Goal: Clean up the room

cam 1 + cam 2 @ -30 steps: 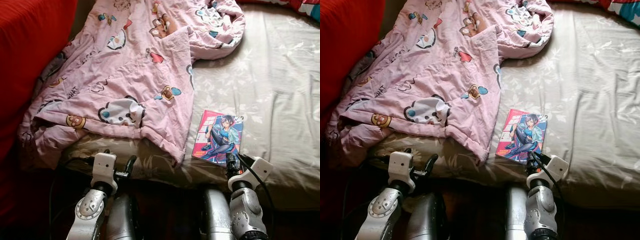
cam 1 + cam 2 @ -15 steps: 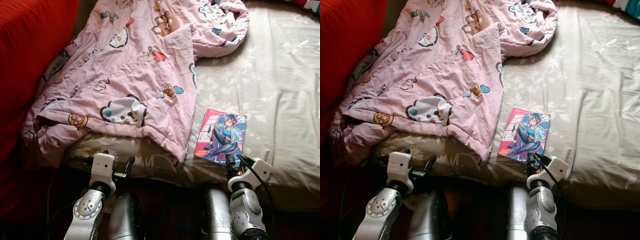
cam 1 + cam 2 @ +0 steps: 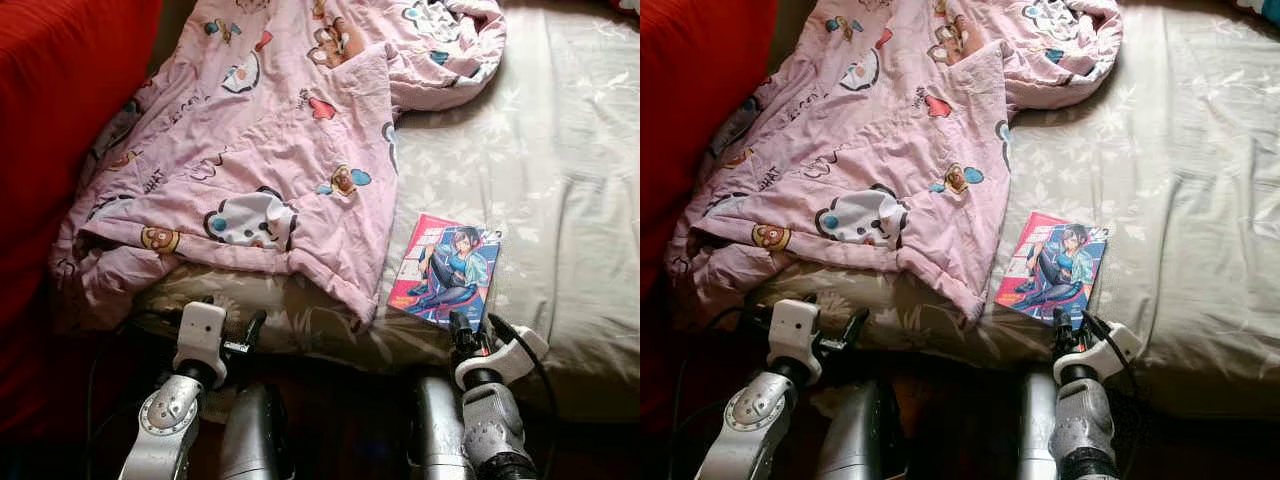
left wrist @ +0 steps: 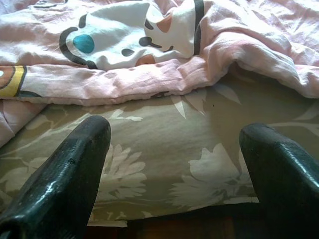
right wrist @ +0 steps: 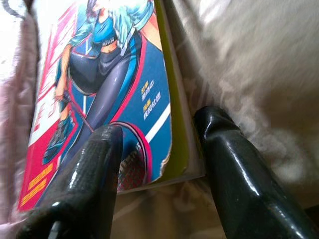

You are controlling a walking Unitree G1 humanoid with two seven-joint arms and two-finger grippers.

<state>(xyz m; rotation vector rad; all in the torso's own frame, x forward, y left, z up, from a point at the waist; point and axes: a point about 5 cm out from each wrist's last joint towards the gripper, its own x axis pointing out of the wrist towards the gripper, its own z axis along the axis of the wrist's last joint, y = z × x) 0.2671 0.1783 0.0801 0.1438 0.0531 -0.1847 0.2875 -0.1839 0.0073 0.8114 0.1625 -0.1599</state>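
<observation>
A paperback book (image 3: pixel 445 268) with a pink and blue cartoon cover lies flat on the bed near its front edge. My right gripper (image 3: pixel 464 330) is open at the book's near right corner. In the right wrist view the book (image 5: pixel 107 94) has its near edge between the two black fingers (image 5: pixel 92 174), which are apart from it. A rumpled pink cartoon-print blanket (image 3: pixel 270 150) covers the bed's left half. My left gripper (image 3: pixel 236 318) is open, above the bed's front edge, facing the blanket's hem (image 4: pixel 149 74).
The bed has a beige floral sheet (image 3: pixel 560 170), bare to the right of the book. A red fabric surface (image 3: pixel 60 90) rises along the left. The mattress front edge (image 3: pixel 940 335) sits beneath both grippers, with dark floor below.
The camera has shifted a little, so the bed sits slightly differently in view. My right gripper has crept closer to the book's near corner and its wrist has rolled slightly. The left gripper holds.
</observation>
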